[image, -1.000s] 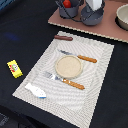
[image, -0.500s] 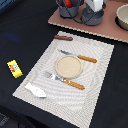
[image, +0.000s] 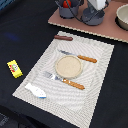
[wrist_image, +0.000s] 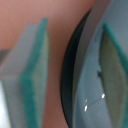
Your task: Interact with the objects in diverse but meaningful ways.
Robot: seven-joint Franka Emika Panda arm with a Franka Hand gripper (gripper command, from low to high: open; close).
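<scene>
My gripper (image: 94,11) is at the far edge, over the pinkish board (image: 107,30), down at the grey-blue saucepan (image: 90,19). In the wrist view the gripper (wrist_image: 75,65) has its teal-edged pads (wrist_image: 35,75) apart. One pad is outside the saucepan (wrist_image: 92,97) wall and one is over its inside; a gap shows at the outer pad. The red tomato (image: 66,4) sits in a dark pot beside it. The brown sausage (image: 63,37) and the white-and-blue fish (image: 36,91) lie on the placemat (image: 97,85). The yellow packet (image: 14,68) lies on the black table.
A round beige plate (image: 69,66) sits mid-placemat between an orange-handled knife (image: 79,56) and fork (image: 63,80). A pale bowl (image: 122,17) stands on the board at the exterior view's right.
</scene>
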